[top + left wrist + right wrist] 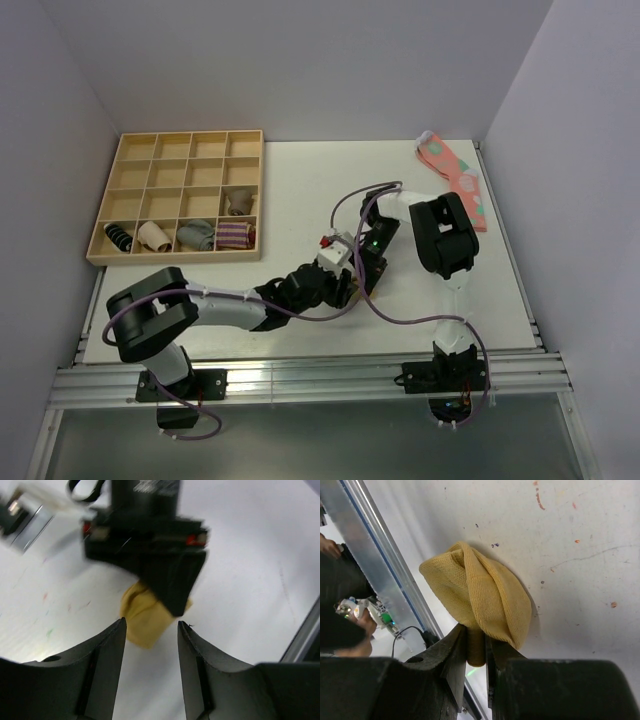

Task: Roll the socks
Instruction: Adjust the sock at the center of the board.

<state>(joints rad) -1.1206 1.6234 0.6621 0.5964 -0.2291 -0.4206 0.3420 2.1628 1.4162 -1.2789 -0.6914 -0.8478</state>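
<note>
The mustard-yellow socks [480,595] lie as a loosely folded bundle on the white table near its front edge. My right gripper [476,647] is shut on a fold at the bundle's near end. In the left wrist view the socks [142,620] show just beyond my left gripper [150,630], which is open and empty, with the right gripper's dark body [150,540] over them. In the top view the two grippers meet at the table's front middle, the left [335,290] and the right [360,272], and they hide the socks.
A wooden compartment tray [120,180] stands at the back left, with rolled socks in its front row. Pink spotted socks [455,175] lie at the back right. The table's metal front rail [375,565] runs close beside the bundle.
</note>
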